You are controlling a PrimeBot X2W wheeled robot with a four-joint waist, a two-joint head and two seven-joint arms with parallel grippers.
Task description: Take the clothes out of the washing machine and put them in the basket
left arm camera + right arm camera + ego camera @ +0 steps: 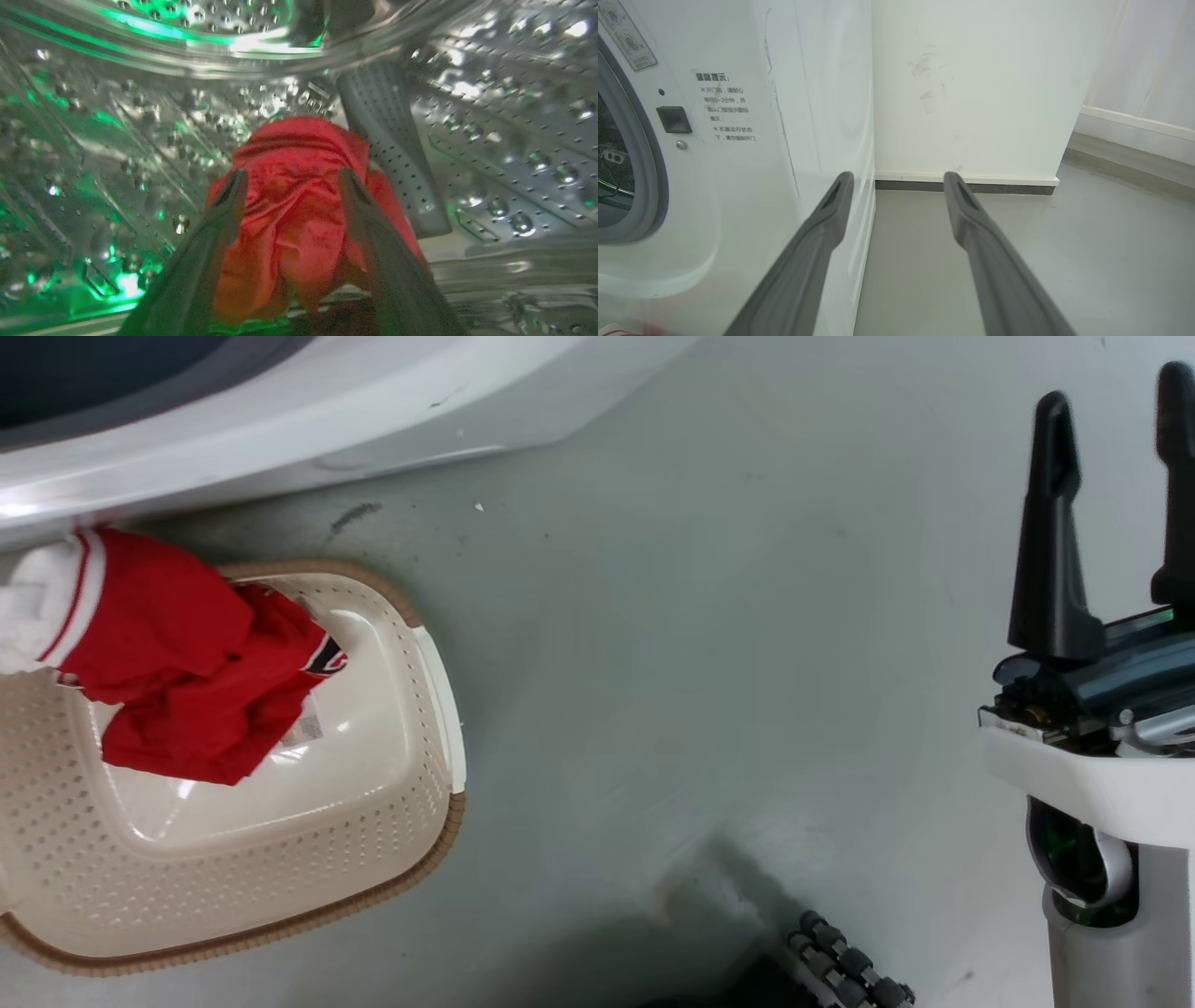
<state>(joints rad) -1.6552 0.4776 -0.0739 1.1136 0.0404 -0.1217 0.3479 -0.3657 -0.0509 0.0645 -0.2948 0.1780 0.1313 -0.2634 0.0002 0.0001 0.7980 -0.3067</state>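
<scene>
While I work this rig from afar, I log the stock from left to right:

1. Left gripper (292,179): inside the perforated steel drum (490,116), fingers spread wide and clamping nothing.
2. Red garment (299,154): bunched on the drum wall between those two fingers, with a grey paddle (387,140) just to its right.
3. Washing machine (280,420): its white front crosses the upper left of my head view.
4. Red jersey (177,653): white striped trim at its left end. It is draped over the far-left rim of the basket (373,859) and hangs into it, partly covering the label on the bottom.
5. Basket: cream with a brown rim, standing on the grey floor (700,663) just before the machine.
6. Dark rollers (845,971): at the bottom edge, well apart from the basket.
7. Right gripper (1116,387): at the far right, fingers parted and empty. My right wrist view shows it (899,176) beside the machine's side panel, pointing at a white wall (971,93)
</scene>
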